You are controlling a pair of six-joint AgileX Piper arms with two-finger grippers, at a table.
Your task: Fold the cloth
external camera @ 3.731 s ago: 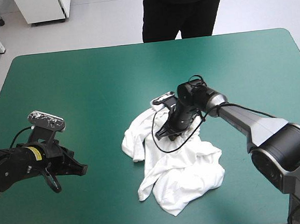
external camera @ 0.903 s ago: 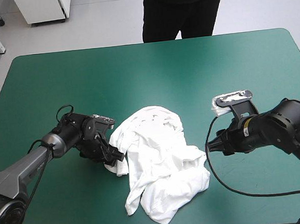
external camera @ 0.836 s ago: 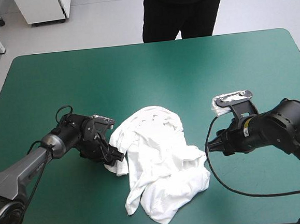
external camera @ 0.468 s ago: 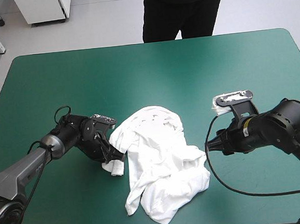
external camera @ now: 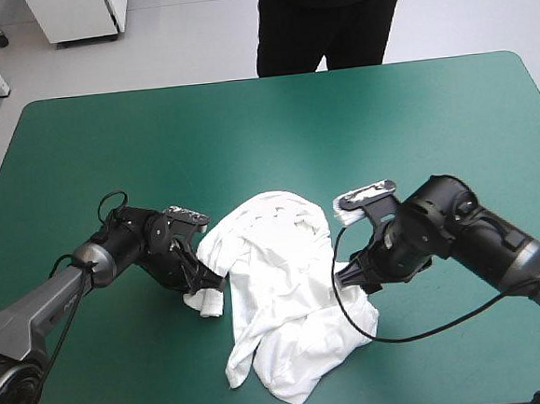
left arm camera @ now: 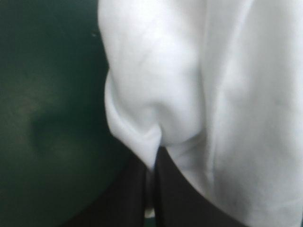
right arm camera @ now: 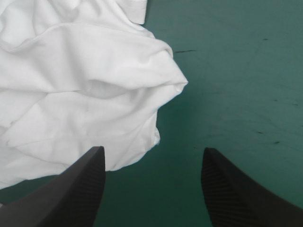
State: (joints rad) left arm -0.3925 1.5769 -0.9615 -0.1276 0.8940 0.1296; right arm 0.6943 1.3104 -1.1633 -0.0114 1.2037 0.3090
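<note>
The white T-shirt lies as a crumpled heap on the teal-green cover, a little toward the near edge. My left gripper is at the heap's left edge, shut on a fold of the T-shirt, which bunches just ahead of the nearly closed fingers. My right gripper hovers at the heap's right edge, open. In the right wrist view its fingers stand wide apart, with a rounded lobe of the T-shirt ahead of them and bare cover between them.
The bare teal-green table stretches away beyond the heap and to both sides. A black cable hangs in a loop from the right arm, beside the heap's right edge.
The right arm has swung in from the right side to the heap's right edge. The left gripper has stayed at the left edge, pinching the fold it closed on just before.
</note>
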